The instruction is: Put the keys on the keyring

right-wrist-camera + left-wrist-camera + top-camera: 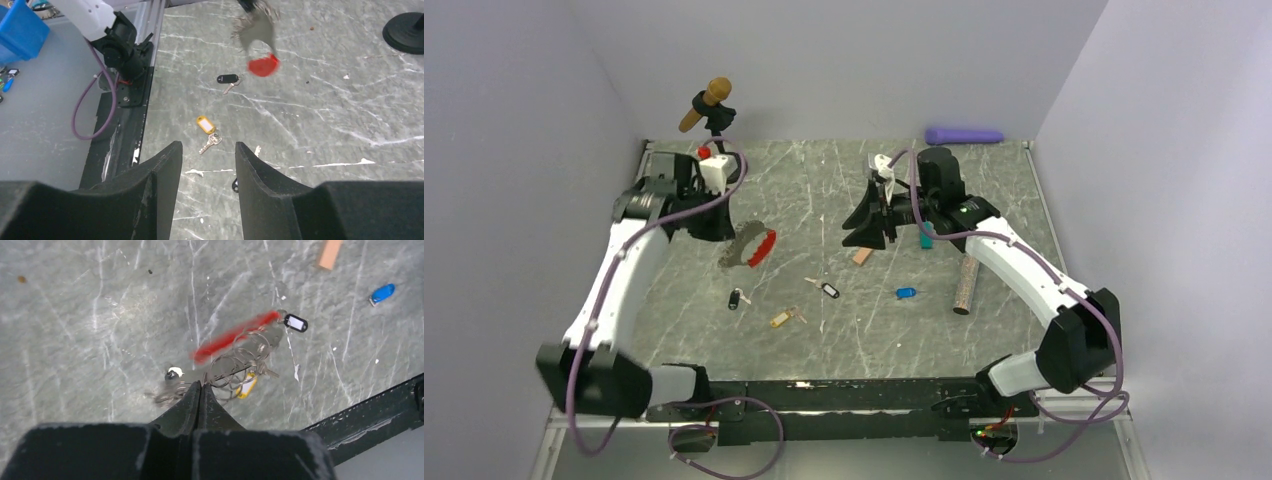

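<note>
My left gripper (722, 228) is shut on the silver chain of the keyring (742, 250) and holds it above the table. Its red clip (765, 245) hangs to the right. In the left wrist view the shut gripper (200, 385) pinches the chain rings (235, 365), and the clip (232, 337) is blurred. Keys lie on the table: two with a black tag (736, 298) (828, 289), one with a yellow tag (784, 318), one with a blue tag (906, 293). My right gripper (870, 226) is open and empty, hovering above the table.
A tan block (861, 256) and a teal block (925, 240) lie under the right arm. A cork cylinder (965, 285) lies at the right, and a purple cylinder (964, 135) lies by the back wall. A brown-handled tool on a black stand (707, 105) is at the back left.
</note>
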